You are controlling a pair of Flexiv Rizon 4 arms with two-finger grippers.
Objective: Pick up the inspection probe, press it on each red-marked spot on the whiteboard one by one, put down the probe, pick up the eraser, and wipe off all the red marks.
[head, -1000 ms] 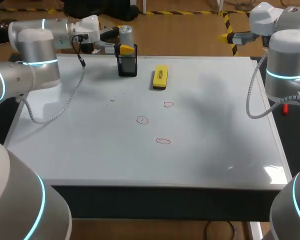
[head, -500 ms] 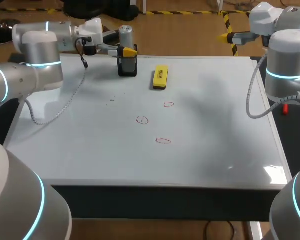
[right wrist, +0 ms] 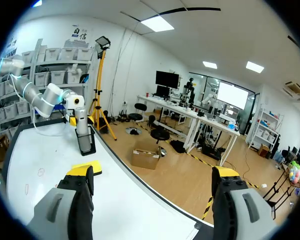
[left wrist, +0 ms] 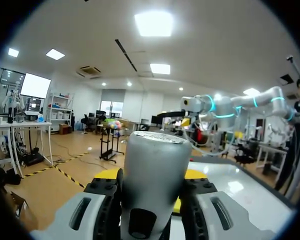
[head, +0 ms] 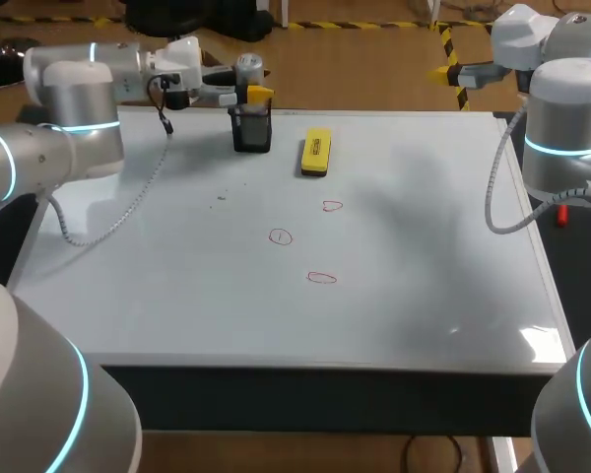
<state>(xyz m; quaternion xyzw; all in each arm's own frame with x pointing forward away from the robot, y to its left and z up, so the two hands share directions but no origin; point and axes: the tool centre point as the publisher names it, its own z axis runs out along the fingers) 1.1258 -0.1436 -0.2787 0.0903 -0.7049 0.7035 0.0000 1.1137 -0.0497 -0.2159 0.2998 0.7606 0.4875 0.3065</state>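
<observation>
The inspection probe [head: 247, 65], a grey cylinder, stands upright in a black holder [head: 251, 130] at the whiteboard's far edge. My left gripper [head: 249, 87] comes in level from the left, shut on the probe's upper part. In the left wrist view the probe [left wrist: 152, 180] fills the gap of the left gripper [left wrist: 151, 175], and both fingers press its sides. The yellow eraser [head: 315, 153] lies to the right of the holder. Three red marks [head: 332, 206] [head: 280, 236] [head: 321, 278] sit mid-board. My right gripper [right wrist: 154, 182] is open and empty, off the board's far right corner [head: 451, 71].
The whiteboard [head: 177, 286] covers most of the tabletop. A cable [head: 128, 197] hangs from my left arm over the board's left part. In the right wrist view the holder [right wrist: 85, 142] and eraser [right wrist: 88, 167] show far ahead.
My left gripper stayed at the probe's top, and its fingers closed from wide open onto the probe. The right arm stayed still.
</observation>
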